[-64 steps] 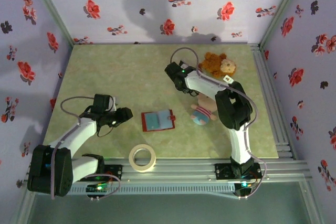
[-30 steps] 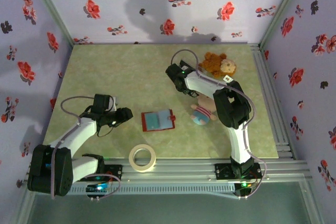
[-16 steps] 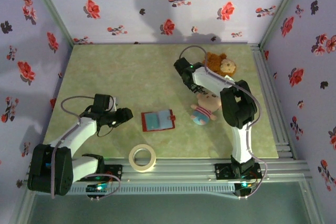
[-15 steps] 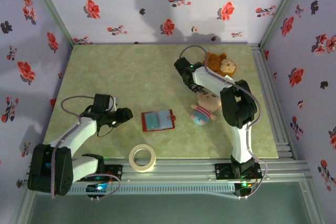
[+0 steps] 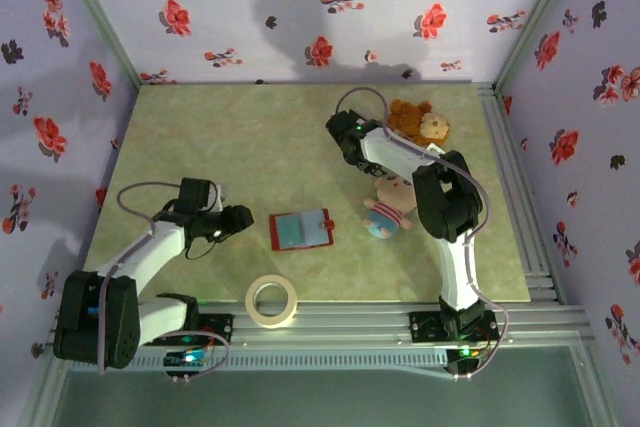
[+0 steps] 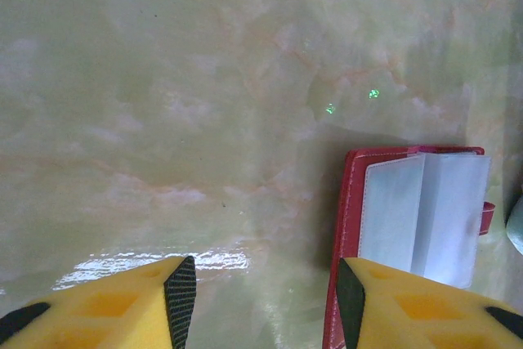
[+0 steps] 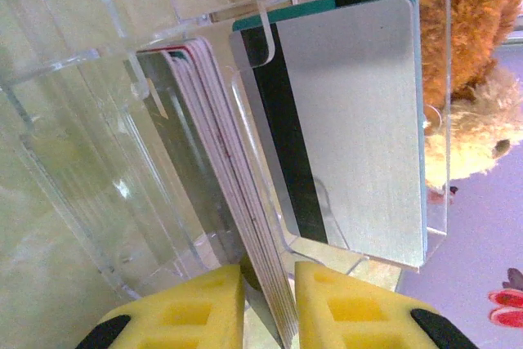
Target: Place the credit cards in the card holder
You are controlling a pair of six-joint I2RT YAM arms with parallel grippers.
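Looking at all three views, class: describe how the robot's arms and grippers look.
Both the left arm and right arm have white links, black joint housings and a thin grey cable looping alongside. Green lights glow at the bases. The left gripper and right gripper have blocky yellow fingers with black pads.

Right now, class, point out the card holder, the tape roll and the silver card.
card holder [image 5: 296, 230], top view, grey-teal inside.
tape roll [image 5: 251, 301], top view, left rim.
silver card [image 7: 359, 120], right wrist view, bare face.
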